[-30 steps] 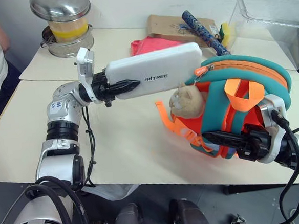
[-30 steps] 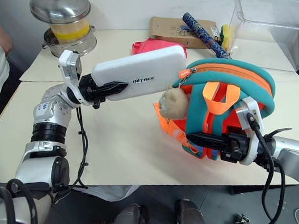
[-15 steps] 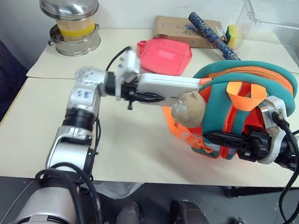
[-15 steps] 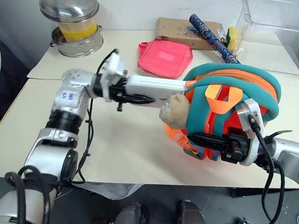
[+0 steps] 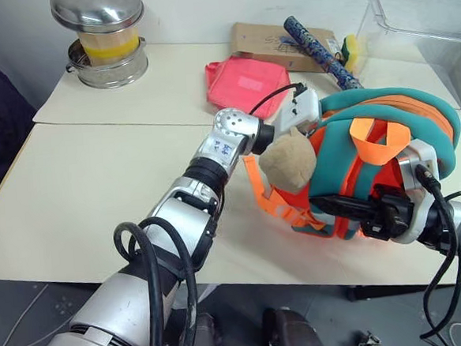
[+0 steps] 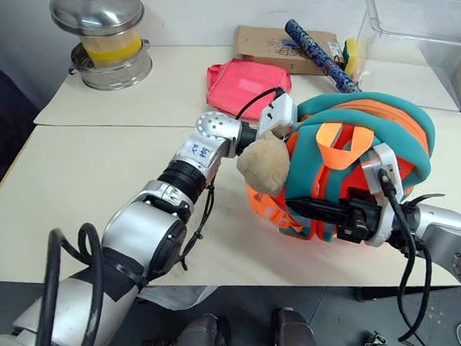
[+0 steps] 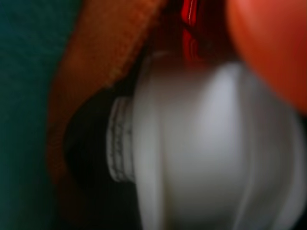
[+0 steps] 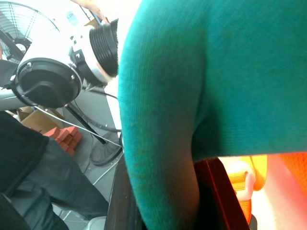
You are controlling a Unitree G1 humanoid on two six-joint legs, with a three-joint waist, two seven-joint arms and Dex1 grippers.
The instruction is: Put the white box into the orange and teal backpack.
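A pink pouch (image 5: 246, 84), cardboard box (image 5: 279, 43), steel pot (image 5: 99, 33) and clear bin (image 5: 426, 29) sit on the table (image 5: 97, 190).

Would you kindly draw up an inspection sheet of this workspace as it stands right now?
Surface: cream table, seam between two tops.
Job's things: white box inside the orange and teal backpack.
Clutter: pink pouch, cardboard box, patterned roll, steel pot, clear bin.
Grippers: left pincer inside backpack's opening, fingers hidden; right pincer shut on backpack.
Cables: black leads on both arms.
Surroundings: person at left edge; floor fan.
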